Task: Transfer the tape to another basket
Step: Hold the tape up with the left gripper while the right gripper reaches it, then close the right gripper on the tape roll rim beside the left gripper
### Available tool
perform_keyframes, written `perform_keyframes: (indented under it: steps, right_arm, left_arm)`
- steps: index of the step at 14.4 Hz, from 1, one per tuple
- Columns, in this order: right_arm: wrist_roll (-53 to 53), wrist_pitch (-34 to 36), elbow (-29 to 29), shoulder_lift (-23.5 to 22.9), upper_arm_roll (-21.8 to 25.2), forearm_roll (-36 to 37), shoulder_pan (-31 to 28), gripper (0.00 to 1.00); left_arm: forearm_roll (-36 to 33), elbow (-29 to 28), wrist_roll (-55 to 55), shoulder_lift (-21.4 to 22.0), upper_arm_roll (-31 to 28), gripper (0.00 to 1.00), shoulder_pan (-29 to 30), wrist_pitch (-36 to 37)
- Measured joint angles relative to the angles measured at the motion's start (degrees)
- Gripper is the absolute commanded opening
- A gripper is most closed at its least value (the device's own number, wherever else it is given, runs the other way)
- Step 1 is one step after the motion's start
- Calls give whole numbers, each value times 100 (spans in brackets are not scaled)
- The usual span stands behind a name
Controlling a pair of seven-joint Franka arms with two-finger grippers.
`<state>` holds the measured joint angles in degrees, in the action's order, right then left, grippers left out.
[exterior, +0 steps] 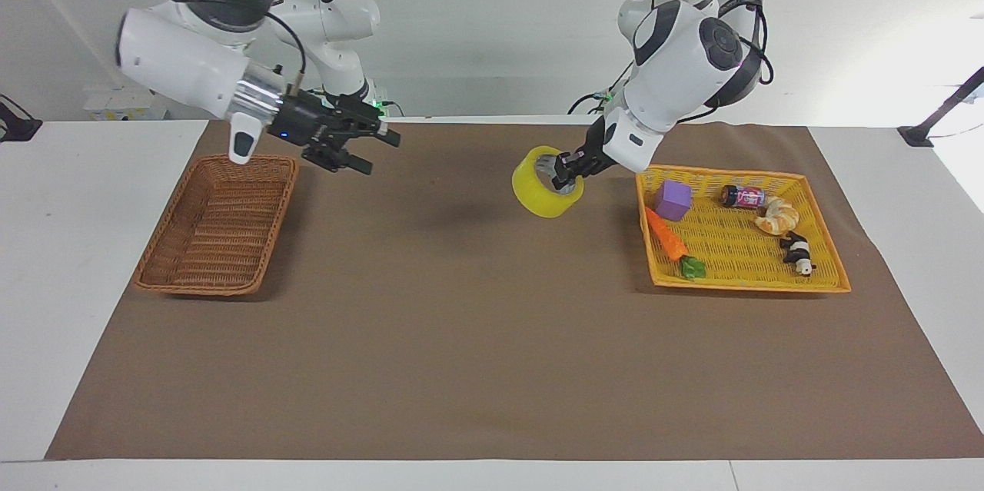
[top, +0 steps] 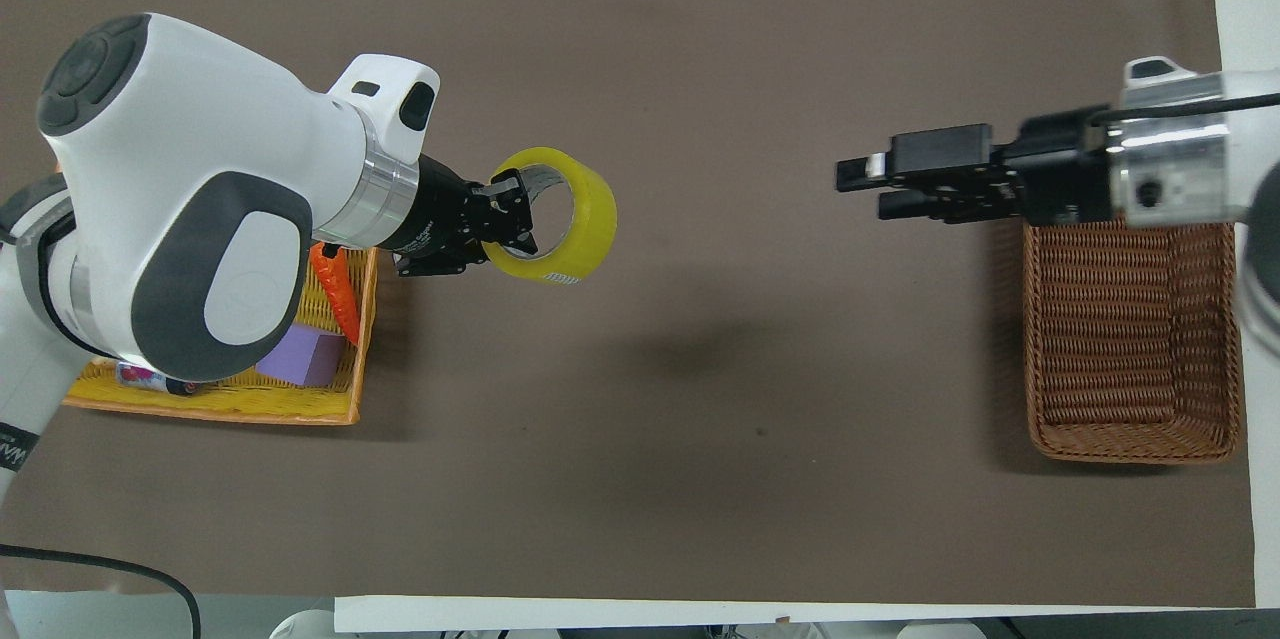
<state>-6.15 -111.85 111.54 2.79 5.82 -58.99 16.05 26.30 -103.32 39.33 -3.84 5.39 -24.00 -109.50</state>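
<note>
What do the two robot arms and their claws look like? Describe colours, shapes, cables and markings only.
Both arms are glossy white rounded shells with dark grey joint caps, a silver wrist ring and loose black cables. A link bears small dark lettering. The left claw and right claw are black, with slim fingers.

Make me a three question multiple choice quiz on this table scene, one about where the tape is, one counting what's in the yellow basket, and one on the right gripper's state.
1. Where is the tape?
A. in the wicker basket
B. held by the left gripper over the mat
C. in the yellow basket

2. How many things lie in the yellow basket?
A. two
B. five
C. eight

3. The right gripper is:
A. open, empty
B. shut on the tape
C. shut on the carrot

Answers: 1 B, the left gripper is shut on the roll's rim, in the air. 2 B, cube, carrot, can, croissant, panda. 3 A, its fingers stand apart with nothing between.
</note>
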Motion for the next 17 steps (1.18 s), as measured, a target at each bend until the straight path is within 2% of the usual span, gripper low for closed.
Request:
perform_keyframes:
  steps: [4, 8, 11, 14, 17]
  right_arm:
    - [10, -1113, 176, -283, -21, -598, 998, 100]
    - [-3, -1875, 184, -592, -12, -1378, 1533, 100]
    - [-6, -2021, 178, -725, -11, -1496, 1678, 98]
    - [-65, -2021, 166, -728, 12, -1498, 1672, 85]
    - [-157, -2020, 161, -728, 15, -1500, 1672, 52]
  left_arm:
    - [0, -1, 0, 0, 0, 3, 0, 7]
    - [0, -1, 0, 0, 0, 3, 0, 8]
    - [0, -1, 0, 0, -3, 3, 0, 9]
    - [0, -2, 0, 0, -3, 3, 0, 9]
    - [0, -5, 1, 0, -6, 3, 0, 9]
